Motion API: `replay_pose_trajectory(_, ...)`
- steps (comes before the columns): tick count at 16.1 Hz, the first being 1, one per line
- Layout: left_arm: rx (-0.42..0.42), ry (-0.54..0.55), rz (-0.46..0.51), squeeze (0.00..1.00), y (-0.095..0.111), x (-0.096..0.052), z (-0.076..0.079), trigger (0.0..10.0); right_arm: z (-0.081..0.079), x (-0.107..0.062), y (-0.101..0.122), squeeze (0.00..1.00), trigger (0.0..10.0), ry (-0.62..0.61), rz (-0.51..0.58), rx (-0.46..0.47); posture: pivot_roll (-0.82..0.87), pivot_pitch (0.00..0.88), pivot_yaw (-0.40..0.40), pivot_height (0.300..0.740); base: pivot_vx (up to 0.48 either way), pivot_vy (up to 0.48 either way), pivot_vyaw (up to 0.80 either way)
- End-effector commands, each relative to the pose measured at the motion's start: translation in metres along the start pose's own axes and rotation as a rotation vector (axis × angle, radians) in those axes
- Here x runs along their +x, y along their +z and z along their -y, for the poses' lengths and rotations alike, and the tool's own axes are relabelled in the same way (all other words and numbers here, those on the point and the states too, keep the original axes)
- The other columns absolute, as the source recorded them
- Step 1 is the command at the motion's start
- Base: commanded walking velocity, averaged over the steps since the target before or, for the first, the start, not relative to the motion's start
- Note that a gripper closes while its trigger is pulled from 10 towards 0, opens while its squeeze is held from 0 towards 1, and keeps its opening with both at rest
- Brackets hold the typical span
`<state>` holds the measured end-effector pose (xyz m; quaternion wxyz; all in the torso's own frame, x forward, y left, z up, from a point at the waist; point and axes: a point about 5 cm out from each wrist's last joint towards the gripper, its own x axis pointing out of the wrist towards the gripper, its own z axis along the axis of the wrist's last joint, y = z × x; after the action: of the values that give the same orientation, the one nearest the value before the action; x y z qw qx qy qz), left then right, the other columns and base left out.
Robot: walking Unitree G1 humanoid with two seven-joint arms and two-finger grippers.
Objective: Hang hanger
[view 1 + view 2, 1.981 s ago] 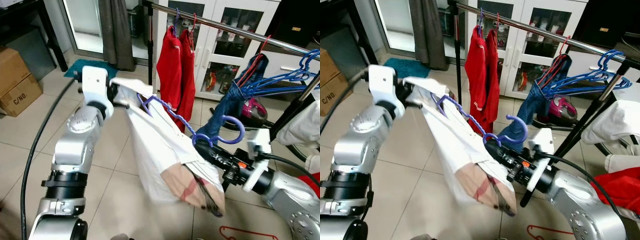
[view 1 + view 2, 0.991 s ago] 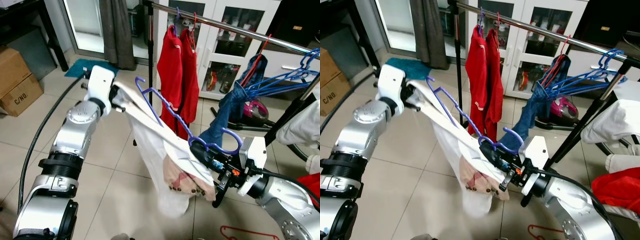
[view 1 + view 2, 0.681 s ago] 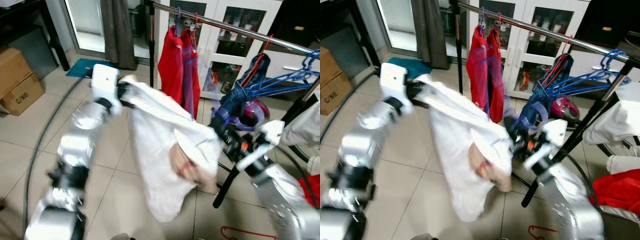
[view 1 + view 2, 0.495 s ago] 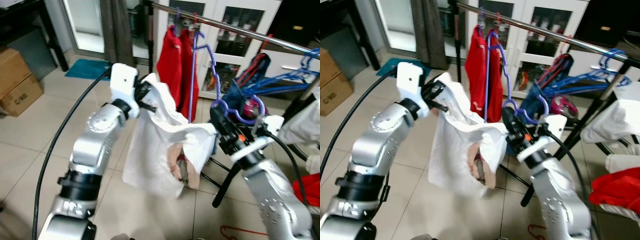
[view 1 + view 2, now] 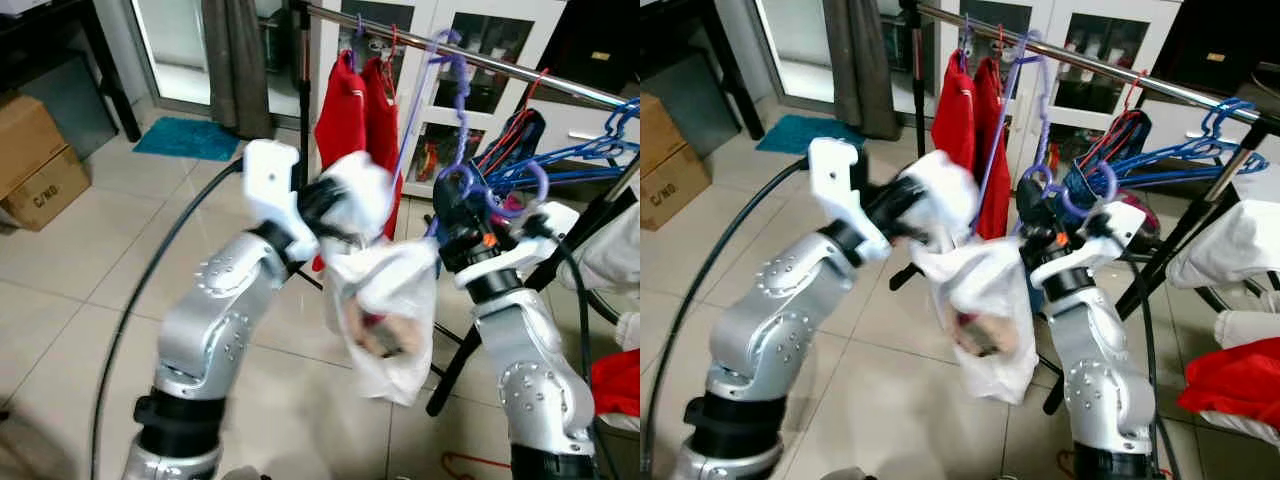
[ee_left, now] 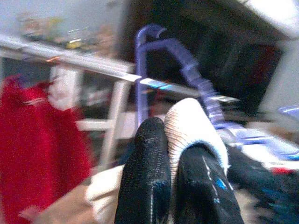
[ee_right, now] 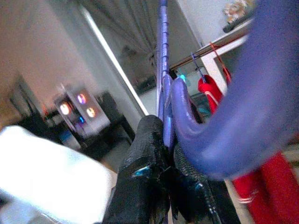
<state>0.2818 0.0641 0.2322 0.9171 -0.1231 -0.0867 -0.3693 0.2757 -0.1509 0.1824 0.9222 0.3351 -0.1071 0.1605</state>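
our right gripper (image 7: 161, 186) clenches the purple plastic hanger (image 5: 455, 120); left gripper (image 6: 173, 182) pinches the white shirt (image 5: 395, 300). we should guide the hook over the steel rail (image 5: 520, 72).

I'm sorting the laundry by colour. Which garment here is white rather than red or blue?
The white shirt on the purple hanger, the shirt held by the left gripper, the hanger by the right. The red tops already hang on the rail.

Bright, even daylight; arms motion-blurred; wrist views soft.
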Motion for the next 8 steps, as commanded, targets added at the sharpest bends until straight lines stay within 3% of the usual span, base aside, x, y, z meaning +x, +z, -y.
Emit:
replay_pose_trajectory(1, 0.006, -0.074, -0.045, 0.00, -0.001, -0.007, 0.004, 0.0, 0.005, 0.000, 0.012, 0.00, 10.0, -0.024, 0.067, 0.112, 0.04, 0.009, -0.006, 0.740, 0.000, 0.000, 0.00)
replay_pose_trajectory(3, 0.083, -0.074, -0.204, 0.00, -0.022, -0.021, -0.003, 0.0, 0.002, 0.003, 0.020, 0.00, 10.0, 0.030, 0.112, 0.215, 0.04, 0.011, -0.003, 0.740, 0.000, 0.000, 0.00)
replay_pose_trajectory(5, 0.115, -0.014, -0.316, 0.00, -0.038, -0.037, -0.017, 0.0, 0.002, 0.006, 0.029, 0.00, 10.0, 0.053, 0.129, 0.242, 0.04, 0.014, -0.006, 0.740, 0.000, 0.000, 0.00)
replay_pose_trajectory(6, 0.118, 0.028, -0.319, 0.00, -0.038, -0.039, -0.022, 0.0, 0.002, 0.007, 0.030, 0.00, 10.0, 0.057, 0.115, 0.207, 0.04, 0.014, -0.008, 0.740, 0.000, 0.000, 0.00)
replay_pose_trajectory(7, 0.131, 0.074, -0.325, 0.00, -0.038, -0.041, -0.028, 0.0, 0.003, 0.007, 0.031, 0.00, 10.0, 0.051, 0.093, 0.104, 0.05, 0.016, -0.009, 0.740, 0.000, 0.000, 0.00)
replay_pose_trajectory(8, 0.136, 0.091, -0.328, 0.00, -0.038, -0.042, -0.030, 0.0, 0.003, 0.007, 0.032, 0.00, 10.0, 0.048, 0.089, 0.078, 0.05, 0.016, -0.009, 0.740, 0.000, 0.000, 0.00)
